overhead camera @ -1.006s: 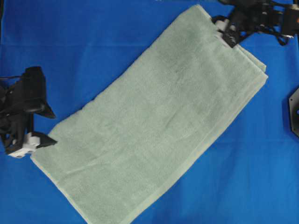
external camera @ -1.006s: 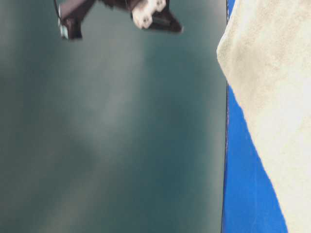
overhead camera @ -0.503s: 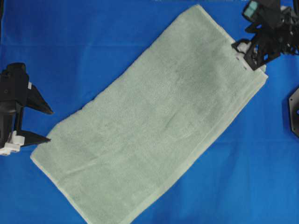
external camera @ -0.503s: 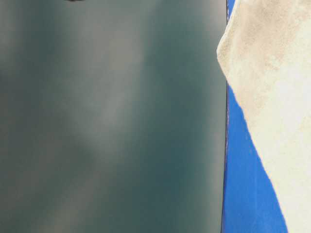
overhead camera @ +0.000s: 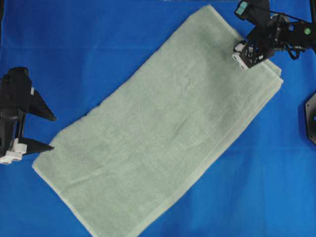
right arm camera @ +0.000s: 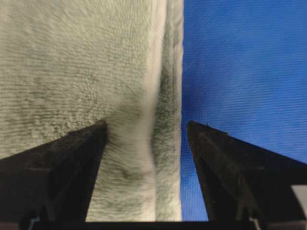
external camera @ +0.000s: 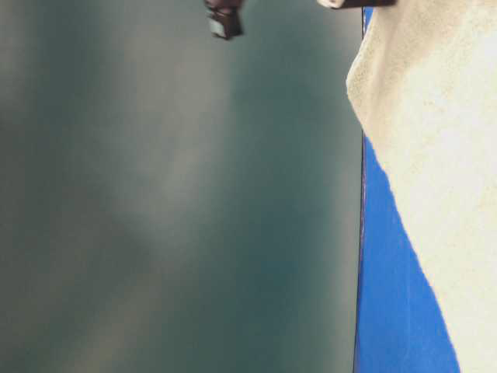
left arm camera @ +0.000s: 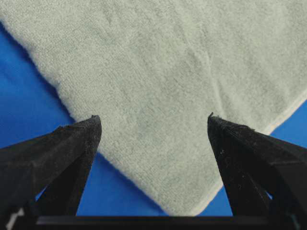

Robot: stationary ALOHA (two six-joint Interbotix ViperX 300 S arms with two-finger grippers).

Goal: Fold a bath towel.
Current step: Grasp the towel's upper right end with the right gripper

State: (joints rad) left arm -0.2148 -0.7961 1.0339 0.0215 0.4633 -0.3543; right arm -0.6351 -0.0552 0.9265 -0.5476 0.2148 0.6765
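The bath towel (overhead camera: 163, 123) is pale sage-green terry and lies flat on the diagonal, from lower left to upper right, doubled, with two layered edges showing at its upper right end. My left gripper (overhead camera: 51, 132) is open and empty, just left of the towel's lower left corner. In the left wrist view, its gripper (left arm camera: 153, 117) stands over that corner (left arm camera: 189, 208). My right gripper (overhead camera: 243, 55) is open at the towel's upper right edge. In the right wrist view, its gripper (right arm camera: 146, 124) straddles the layered edge (right arm camera: 165, 143), holding nothing.
A bright blue sheet (overhead camera: 98, 49) covers the table. A black fixture (overhead camera: 311, 118) sits at the right edge. In the table-level view the towel (external camera: 435, 155) fills the right side, and part of an arm (external camera: 225, 19) shows at the top.
The right gripper has come down at the towel's upper right edge and now sits over the layered edge. The left gripper drew back left earlier and has since stayed still.
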